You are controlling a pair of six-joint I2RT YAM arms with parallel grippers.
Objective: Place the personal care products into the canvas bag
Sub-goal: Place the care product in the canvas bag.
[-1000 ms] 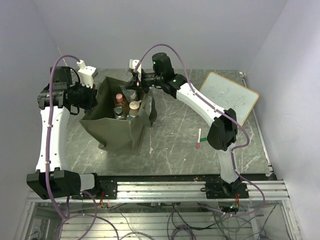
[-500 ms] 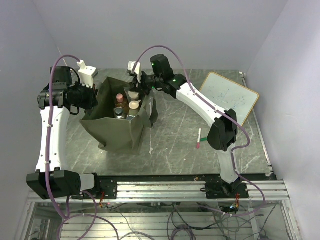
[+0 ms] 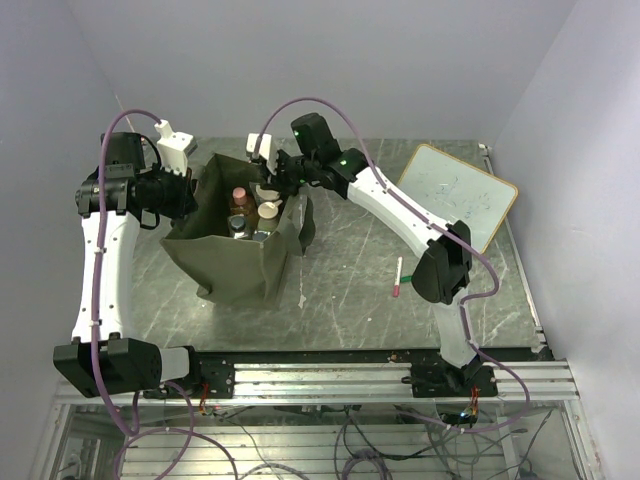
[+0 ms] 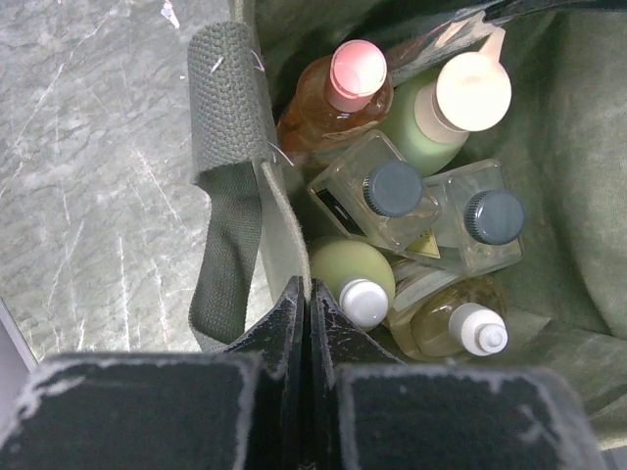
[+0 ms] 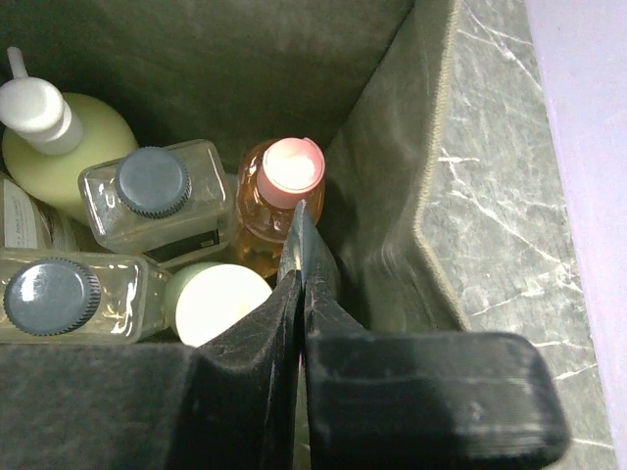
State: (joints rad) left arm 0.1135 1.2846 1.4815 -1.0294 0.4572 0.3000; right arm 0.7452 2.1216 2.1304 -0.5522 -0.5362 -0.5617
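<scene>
From my seat, the left gripper (image 3: 188, 197) sits at the left rim of the canvas bag (image 3: 238, 272), jaws pressed together on the rim fabric. In the left wrist view a coarse woven strap handle (image 4: 225, 176) folds over just beside that pinch.

The bag is a boxy olive tote of soft, creased cloth, standing open on the grey marbled table (image 3: 350, 300). Inside it the personal care products (image 4: 411, 206) stand upright, packed against each other:
- an orange bottle (image 4: 318, 108) with a pink cap
- a pale green bottle (image 4: 426, 132) with a cream cap
- two clear square bottles (image 4: 353, 186) with ribbed dark caps
- a round green bottle (image 4: 343, 259)
- a yellowish bottle (image 4: 431, 323) with a white nozzle

They lie just beyond and below the left claw's tips.

The right gripper (image 3: 272, 180) hangs in the bag's far right corner, jaws closed on a thin, grey see-through packet. Its tips are at the orange bottle's pink cap, though I cannot tell whether they touch it. The bag wall stands close on its right.

Further right, a marker pen (image 3: 398, 275) lies on the table. A wooden-framed whiteboard (image 3: 458, 195) sits well apart at the table's right edge.
</scene>
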